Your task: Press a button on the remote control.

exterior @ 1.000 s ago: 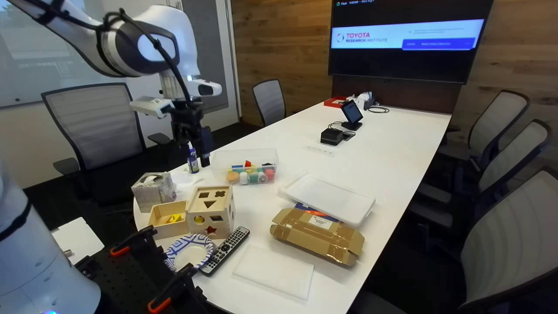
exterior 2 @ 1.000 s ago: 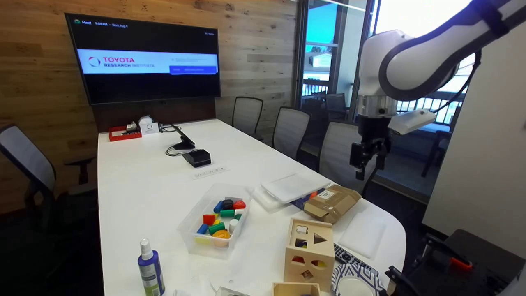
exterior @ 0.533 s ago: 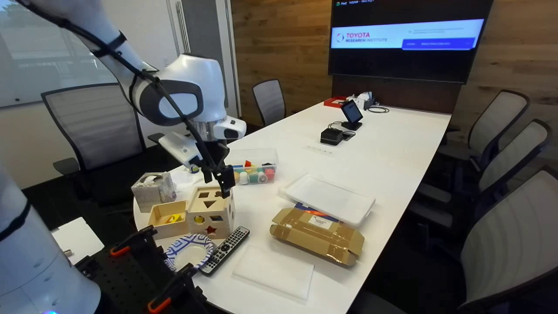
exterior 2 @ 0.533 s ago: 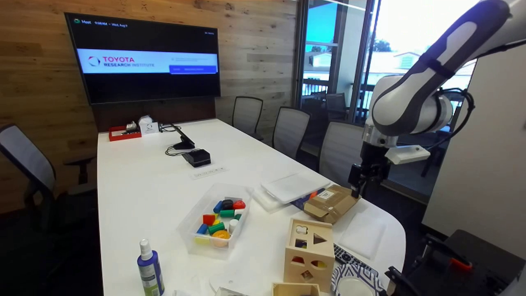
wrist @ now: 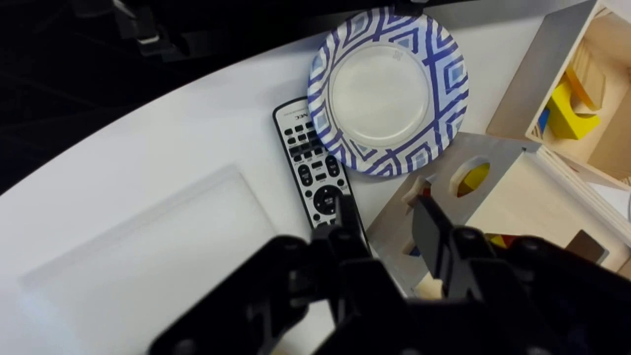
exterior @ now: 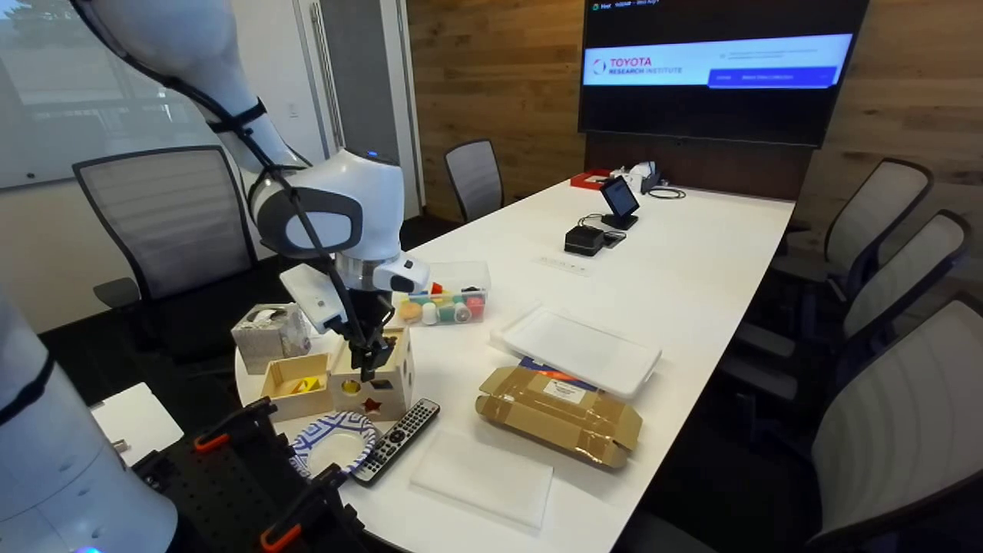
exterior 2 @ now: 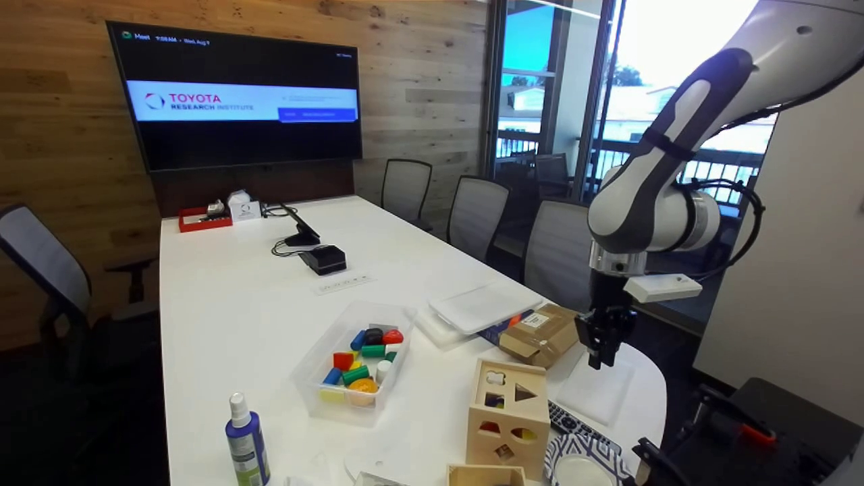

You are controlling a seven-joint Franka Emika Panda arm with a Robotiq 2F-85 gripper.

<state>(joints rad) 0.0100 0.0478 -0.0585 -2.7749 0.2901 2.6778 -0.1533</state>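
Hovering, fingers (wrist: 428, 226) closing, the remote control's (wrist: 319, 171) NEC lettering (wrist: 301, 117) legible only in the wrist view.

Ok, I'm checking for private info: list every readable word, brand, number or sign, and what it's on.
"TOYOTA RESEARCH INSTITUTE": wall screen.
"Meet", "Wed, Aug": same screen; time and day number blurred.
"NEC": remote control, upside down in the wrist view.
Arrow signs: its round pad.
Too small or blurred: lettering on the buttons, cardboard box, spray bottle and white card, and the screen's small print.
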